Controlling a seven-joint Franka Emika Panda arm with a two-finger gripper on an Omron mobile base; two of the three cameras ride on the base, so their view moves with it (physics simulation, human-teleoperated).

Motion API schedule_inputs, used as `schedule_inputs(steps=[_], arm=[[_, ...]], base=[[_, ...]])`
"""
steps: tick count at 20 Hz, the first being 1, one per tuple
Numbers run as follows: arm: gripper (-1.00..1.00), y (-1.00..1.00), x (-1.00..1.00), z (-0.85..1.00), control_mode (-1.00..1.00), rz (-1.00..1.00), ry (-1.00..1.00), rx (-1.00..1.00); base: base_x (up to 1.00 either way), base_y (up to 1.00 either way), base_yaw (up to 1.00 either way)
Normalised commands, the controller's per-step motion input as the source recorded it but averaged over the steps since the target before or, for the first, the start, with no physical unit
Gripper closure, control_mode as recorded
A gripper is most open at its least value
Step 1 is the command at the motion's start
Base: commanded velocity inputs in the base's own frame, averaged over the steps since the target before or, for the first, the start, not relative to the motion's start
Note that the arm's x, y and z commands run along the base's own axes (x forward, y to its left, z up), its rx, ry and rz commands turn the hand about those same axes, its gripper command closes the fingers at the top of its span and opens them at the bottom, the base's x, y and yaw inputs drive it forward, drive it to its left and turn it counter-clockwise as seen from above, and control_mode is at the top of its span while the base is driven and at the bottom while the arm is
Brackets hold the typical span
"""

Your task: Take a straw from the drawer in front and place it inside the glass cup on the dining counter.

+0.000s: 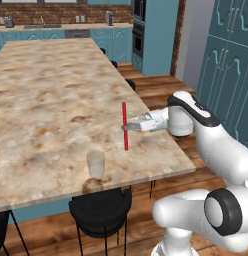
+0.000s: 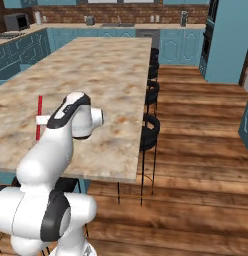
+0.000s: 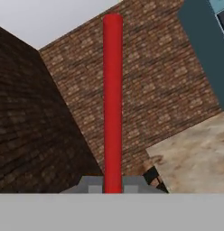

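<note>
Left base view: we are seeing the gripper [image 1: 127,127] clamping the thin, smooth red straw [image 1: 125,115] upright at mid-length, over speckled marble dining counter [image 1: 51,95], near the clear cylindrical glass cup [image 1: 96,164].

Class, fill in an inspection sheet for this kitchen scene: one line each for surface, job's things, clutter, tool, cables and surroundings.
Surface: dining counter, beige speckled stone, long and thin-edged.
Job's things: straw, red, held upright above the counter near its right edge; glass cup, clear, standing upright on the counter near the front edge, to the left of the straw and apart from it, nothing inside.
Clutter: nothing seen on the counter besides the cup.
Tool: tool shut on the straw about midway along it, reaching in from the right.
Cables: nothing seen.
Surroundings: black stools along the counter's side, wooden floor, teal cabinets, brick back wall.
</note>
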Motion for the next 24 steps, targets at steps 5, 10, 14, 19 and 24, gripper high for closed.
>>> schedule_inputs(steps=[5, 10, 14, 19, 24], arm=[[1.0, 0.32, 0.02, 0.0, -1.0, 0.28, -0.04, 0.13], [1.0, 0.21, 0.0, 0.0, -1.0, 0.22, -0.08, 0.03], [1.0, 0.13, 0.0, -0.01, -1.0, 0.18, -0.15, 0.0], [1.0, 0.18, 0.02, -0.15, -1.0, 0.15, -0.04, 0.0], [1.0, 0.23, 0.01, -0.16, -1.0, 0.11, -0.03, 0.01]], base=[[0.0, 0.0, 0.0], [0.0, 0.0, 0.0], [0.0, 0.0, 0.0], [0.0, 0.0, 0.0], [0.0, 0.0, 0.0]])
